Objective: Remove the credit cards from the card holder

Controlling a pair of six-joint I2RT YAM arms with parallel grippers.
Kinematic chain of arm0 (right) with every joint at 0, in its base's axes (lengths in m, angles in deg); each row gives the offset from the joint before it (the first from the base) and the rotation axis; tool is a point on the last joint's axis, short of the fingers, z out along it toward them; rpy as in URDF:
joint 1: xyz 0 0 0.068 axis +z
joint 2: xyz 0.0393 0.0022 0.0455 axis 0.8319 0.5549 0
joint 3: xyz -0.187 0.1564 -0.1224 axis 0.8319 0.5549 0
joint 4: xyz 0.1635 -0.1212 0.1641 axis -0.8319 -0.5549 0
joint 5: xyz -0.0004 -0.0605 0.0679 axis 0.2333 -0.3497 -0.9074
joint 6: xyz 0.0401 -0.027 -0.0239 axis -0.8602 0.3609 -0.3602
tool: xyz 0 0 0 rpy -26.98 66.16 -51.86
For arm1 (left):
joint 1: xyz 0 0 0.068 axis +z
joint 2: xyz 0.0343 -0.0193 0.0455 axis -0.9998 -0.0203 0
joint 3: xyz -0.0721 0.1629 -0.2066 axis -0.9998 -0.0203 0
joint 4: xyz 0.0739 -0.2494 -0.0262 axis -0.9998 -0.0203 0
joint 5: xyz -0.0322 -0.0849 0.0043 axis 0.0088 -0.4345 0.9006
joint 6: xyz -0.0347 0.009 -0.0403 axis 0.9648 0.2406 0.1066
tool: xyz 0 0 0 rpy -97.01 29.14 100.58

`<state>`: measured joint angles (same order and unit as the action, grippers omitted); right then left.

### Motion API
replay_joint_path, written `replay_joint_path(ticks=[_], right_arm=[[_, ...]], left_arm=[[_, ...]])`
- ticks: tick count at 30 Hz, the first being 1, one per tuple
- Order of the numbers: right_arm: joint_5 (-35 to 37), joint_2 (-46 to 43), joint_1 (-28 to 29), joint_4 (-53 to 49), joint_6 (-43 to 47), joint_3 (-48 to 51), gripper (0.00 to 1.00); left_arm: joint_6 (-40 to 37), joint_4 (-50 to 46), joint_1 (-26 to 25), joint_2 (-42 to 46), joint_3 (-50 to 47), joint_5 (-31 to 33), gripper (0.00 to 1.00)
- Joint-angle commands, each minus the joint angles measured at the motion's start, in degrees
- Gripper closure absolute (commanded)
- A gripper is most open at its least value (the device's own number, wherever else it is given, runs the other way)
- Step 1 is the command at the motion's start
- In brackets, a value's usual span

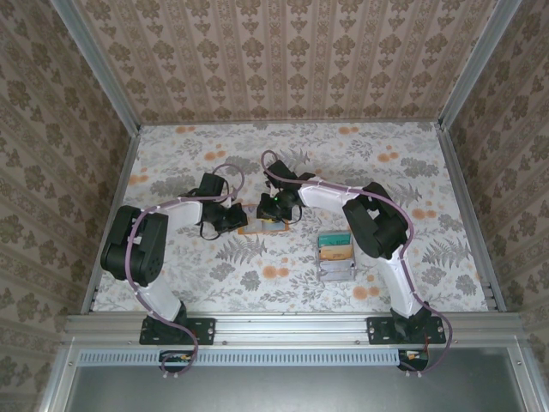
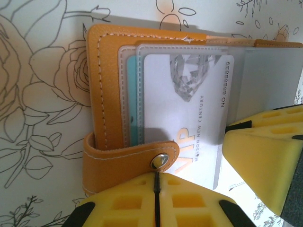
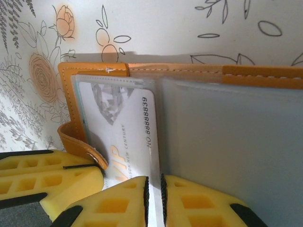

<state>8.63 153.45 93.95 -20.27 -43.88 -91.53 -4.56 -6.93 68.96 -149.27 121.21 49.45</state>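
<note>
Left claw (image 2: 155, 177) sits clenched at the card holder (image 2: 106, 94) strap (image 2: 125, 158), right claw (image 3: 154, 182) beside it partly open around the white credit card's edge

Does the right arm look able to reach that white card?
Probably yes: the right gripper is partly open around the white card's exposed edge, and the left gripper pins the card holder.

Black-and-white arms (image 1: 176, 209) trail mauve cables (image 1: 225, 166); left pincer (image 2: 155, 189) and right pincer (image 3: 154, 191) carry yellow fingers (image 2: 128, 204) with rectangular pockets.
</note>
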Motion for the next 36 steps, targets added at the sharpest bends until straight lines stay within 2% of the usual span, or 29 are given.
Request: replay_joint_path(ticks=[1,15,17,20,21,36], right_arm=[[-3.10,1.71,-0.12,1.17,-1.30,-0.78,0.84],[-5.95,2.69,0.49,2.31,-0.96,-1.45,0.82],[-5.46,2.55,0.50,2.14,-0.96,-1.14,0.86],[-5.37,2.41,0.45,2.07,-0.87,-1.06,0.99],[-5.34,2.37,0.41,2.14,-0.78,-1.05,1.00],[0.08,-4.88,-3.60,2.55,-0.18,5.81,1.00]], left_arm=[[0.24,-1.18,-0.15,-1.54,0.43,0.68,0.91],[0.24,-0.73,-0.58,-2.07,0.49,-0.62,0.91],[0.24,-0.74,-0.60,-1.98,0.51,-0.55,0.91],[0.11,-0.78,-0.60,-1.90,0.45,-0.41,0.91],[0.17,-0.82,-0.60,-1.92,0.43,-0.37,0.91],[0.59,-2.43,0.83,-1.45,0.03,1.83,0.92]])
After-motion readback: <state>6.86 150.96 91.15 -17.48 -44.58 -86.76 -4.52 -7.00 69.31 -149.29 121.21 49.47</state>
